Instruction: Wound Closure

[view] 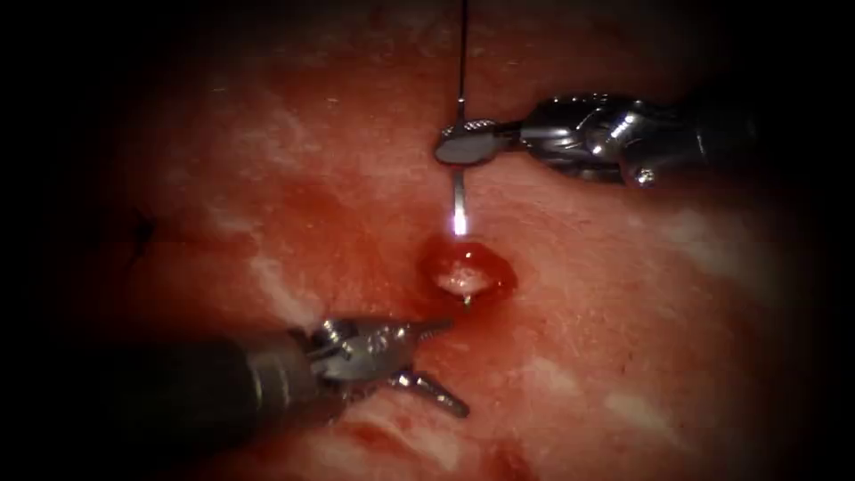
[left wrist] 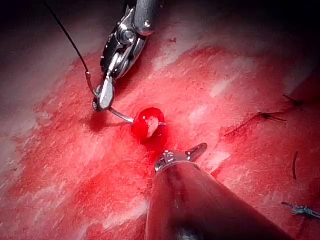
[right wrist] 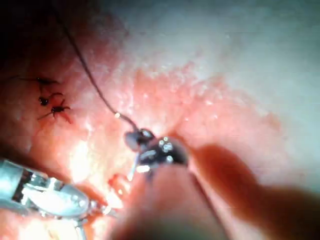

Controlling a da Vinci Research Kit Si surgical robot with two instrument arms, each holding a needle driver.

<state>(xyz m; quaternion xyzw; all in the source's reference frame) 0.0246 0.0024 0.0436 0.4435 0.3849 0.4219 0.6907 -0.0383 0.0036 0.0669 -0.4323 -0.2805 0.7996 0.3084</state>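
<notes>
Needle (view: pixel 460 200): it is standing in the middle of the endoscope frame, its lower part going into the tissue (view: pixel 623 294) at the small raised red wound (view: pixel 468 272); a tip is peeking out just below.
Thread (view: pixel 462 53): it is running from the needle's rear end to the upper edge.
Right tool (view: pixel 468 142): jaws are clamping the needle near its rear end.
Left tool (view: pixel 436 361): lower left, jaws are standing apart, holding nothing.
Progress: this bite is looking half done; finished knots (left wrist: pixel 265 116) are lying nearby in the left wrist view.
</notes>
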